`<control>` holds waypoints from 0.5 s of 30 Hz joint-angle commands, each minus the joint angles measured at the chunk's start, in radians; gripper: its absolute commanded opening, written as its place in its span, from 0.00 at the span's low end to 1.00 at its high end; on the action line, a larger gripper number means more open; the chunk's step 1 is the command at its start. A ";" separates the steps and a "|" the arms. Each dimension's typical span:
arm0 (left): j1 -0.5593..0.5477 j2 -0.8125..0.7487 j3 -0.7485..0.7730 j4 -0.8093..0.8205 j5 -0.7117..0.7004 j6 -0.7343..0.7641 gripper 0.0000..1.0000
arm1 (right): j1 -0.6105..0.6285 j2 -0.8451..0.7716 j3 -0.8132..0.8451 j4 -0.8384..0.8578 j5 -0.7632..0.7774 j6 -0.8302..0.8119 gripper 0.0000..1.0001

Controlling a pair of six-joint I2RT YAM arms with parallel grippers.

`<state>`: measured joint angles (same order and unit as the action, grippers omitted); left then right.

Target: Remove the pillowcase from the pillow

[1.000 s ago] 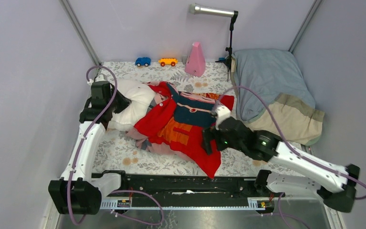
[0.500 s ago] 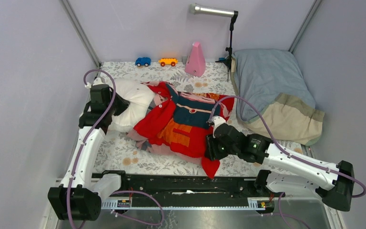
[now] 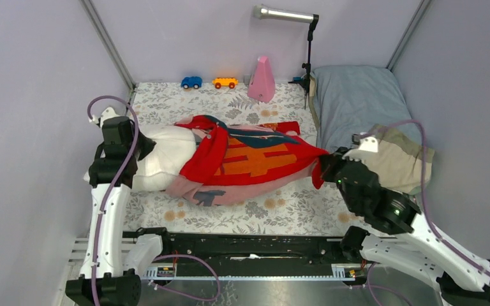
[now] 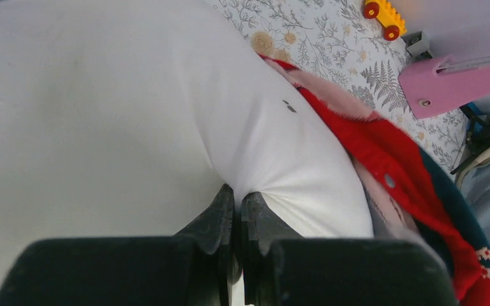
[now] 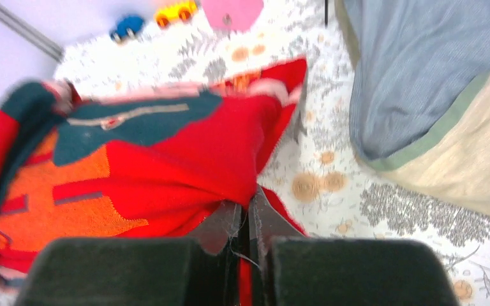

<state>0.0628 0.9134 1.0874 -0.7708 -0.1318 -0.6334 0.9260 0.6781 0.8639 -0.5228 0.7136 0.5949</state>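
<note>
Presently: left gripper (image 4: pixel 237 196) is pinching a fold of the white pillow (image 4: pixel 121 95), jaws clenched. Right gripper (image 5: pixel 247 213) is clamping the red pillowcase (image 5: pixel 166 159) by its corner; the cover is stretched taut in the air, overlapping the pillow's right end.

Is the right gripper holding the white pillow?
No, the right gripper is clamped on the red pillowcase, while the left gripper pinches the pillow.

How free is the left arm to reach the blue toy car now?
Probably not free. The left gripper is shut on a fold of the pillow, so it must let go first. Nothing seems to lie between pillow and blue toy car, but it sits far back, so reach is doubtful.
</note>
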 commanded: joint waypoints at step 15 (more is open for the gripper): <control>0.032 0.335 0.159 0.201 0.127 0.060 0.00 | -0.414 0.584 0.599 0.120 -0.215 -0.240 0.00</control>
<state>0.0868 1.1946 1.1851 -0.6666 -0.0074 -0.5987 0.7059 1.0813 1.2228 -0.3412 0.7673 0.3527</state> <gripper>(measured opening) 0.039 0.034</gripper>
